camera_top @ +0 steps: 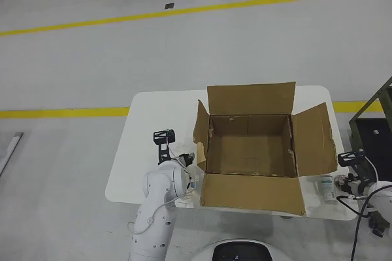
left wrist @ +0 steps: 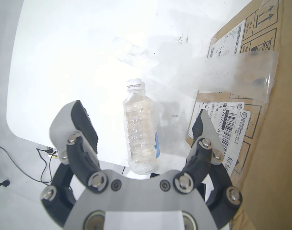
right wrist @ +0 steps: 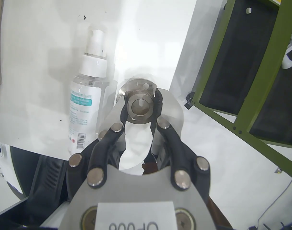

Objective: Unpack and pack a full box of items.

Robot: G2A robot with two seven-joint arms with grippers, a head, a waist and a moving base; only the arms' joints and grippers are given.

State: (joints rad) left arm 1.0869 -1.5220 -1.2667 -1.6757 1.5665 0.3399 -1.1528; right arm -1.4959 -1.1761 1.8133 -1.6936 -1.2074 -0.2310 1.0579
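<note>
Top view: camera high on robot, faces down, far off. Takes in whole table (camera_top: 150, 143), open box (camera_top: 251, 153), both arms.

Left wrist view: camera behind left pincer (left wrist: 140, 107), looks forward past spread fingers, close to tabletop. Water bottle (left wrist: 140, 125) ahead between fingers, box wall beside one finger.

Right wrist view: camera behind right pincer (right wrist: 141, 96), close, faces down at table edge. Metal fitting (right wrist: 140, 106) pinched between fingertips, spray bottle (right wrist: 84, 101) just beside pincer, green rack (right wrist: 256, 72) beyond.

Top and wrist views share box side, spray bottle, rack.
</note>
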